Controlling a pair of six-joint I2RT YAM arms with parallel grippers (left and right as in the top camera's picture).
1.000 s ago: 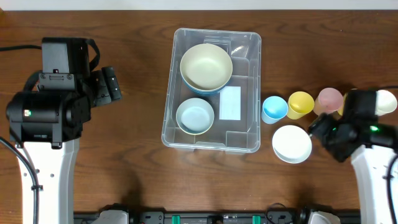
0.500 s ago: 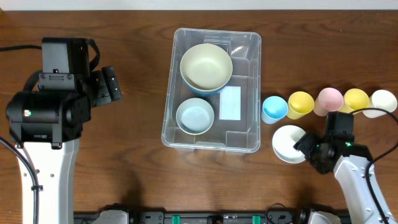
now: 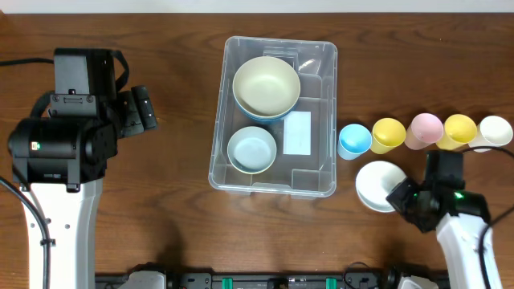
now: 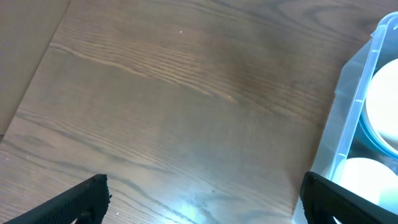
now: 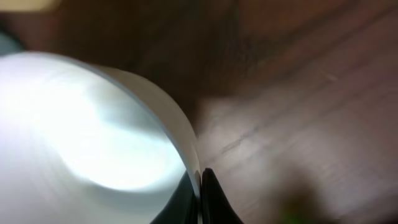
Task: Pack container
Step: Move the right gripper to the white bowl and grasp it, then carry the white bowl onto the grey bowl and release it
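Container [image 3: 315,96] sits mid-table [image 3: 177,48], a clear open-topped plastic one, and it's partly loaded already.

Going from the left: the left gripper [image 4: 205,180] hangs over bare wood just beside the tub's left wall, fingers spread wide with nothing in them. My guess is it's parked there to keep out of the way.

Inside the tub, the big cream bowl [image 3: 266,87] is at the far end, nested in something blue. The small pale-blue bowl [image 3: 251,149] is nearer, with a white card [image 3: 297,132] to its right. That leaves the right-hand strip free, probably for the cups.

Right of the tub there's a neat row: blue cup [image 3: 354,140], yellow cup [image 3: 388,134], pink cup [image 3: 425,130], second yellow cup [image 3: 459,130], cream cup [image 3: 495,131]. They're lined up within reach of the right arm.

Just in front of that row is the white bowl [image 3: 376,183]. The right gripper [image 3: 404,195] is at its right edge, and the blurry wrist view shows the fingers pinched narrow on the thin rim. An edge grip makes sense since the bowl's too wide to straddle. Can't tell if it's off the table yet.
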